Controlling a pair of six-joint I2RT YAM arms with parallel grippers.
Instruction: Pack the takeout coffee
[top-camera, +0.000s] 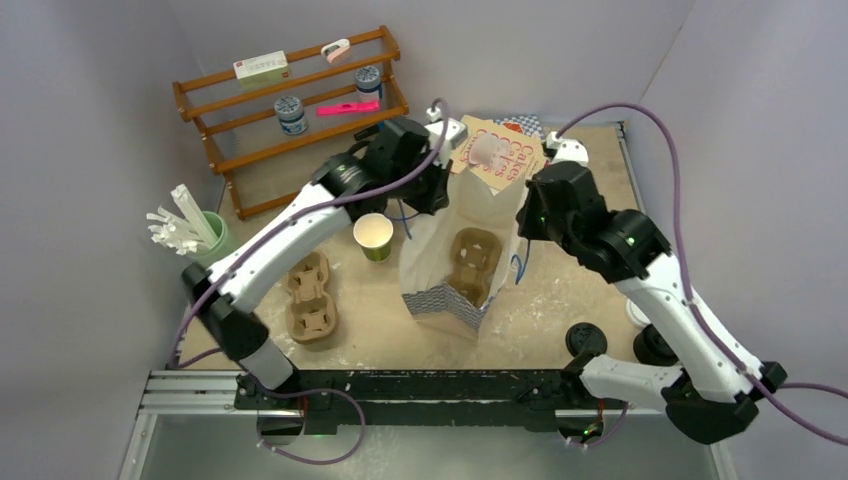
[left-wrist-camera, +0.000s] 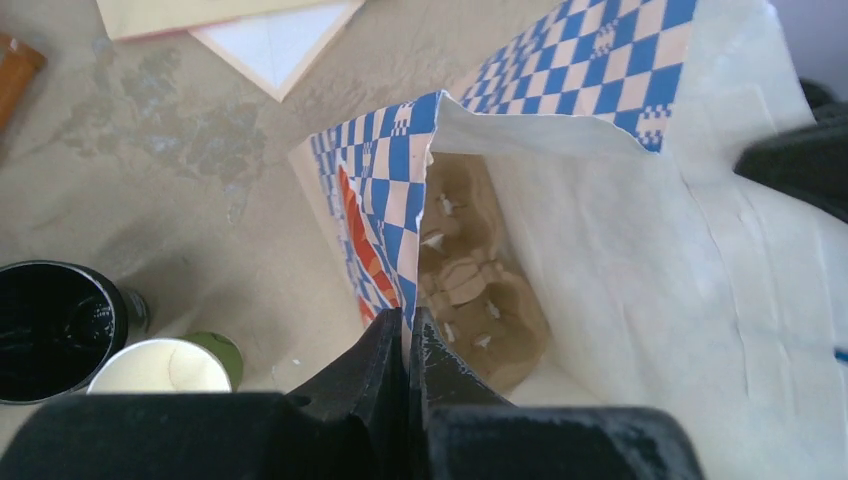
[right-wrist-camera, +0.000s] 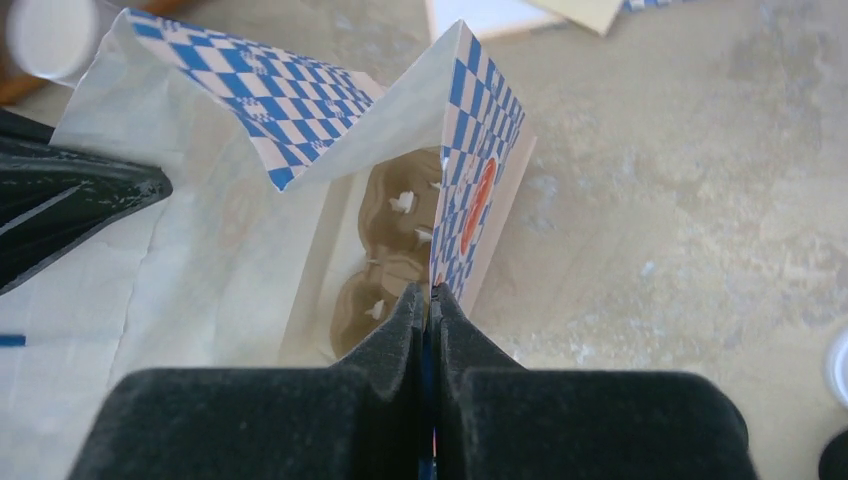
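A black paper cup (left-wrist-camera: 50, 330) with a dark inside stands open beside the green cup (left-wrist-camera: 165, 367) in the left wrist view. My left arm hides it in the top view. A round black lid (top-camera: 586, 338) lies at the front right. The blue-checked paper bag (top-camera: 430, 275) stands open mid-table with a cardboard cup carrier (top-camera: 475, 262) inside. My left gripper (top-camera: 432, 200) is shut on the bag's left rim (left-wrist-camera: 400, 200). My right gripper (top-camera: 527, 222) is shut on its right rim (right-wrist-camera: 470, 180).
The green cup (top-camera: 373, 237) stands left of the bag. A second cardboard carrier (top-camera: 308, 297) lies at the front left. A wooden shelf (top-camera: 290, 100), a menu card (top-camera: 505, 155) and a mug of straws (top-camera: 205, 235) are at the back and left. A dark round thing (top-camera: 655, 345) sits behind my right arm.
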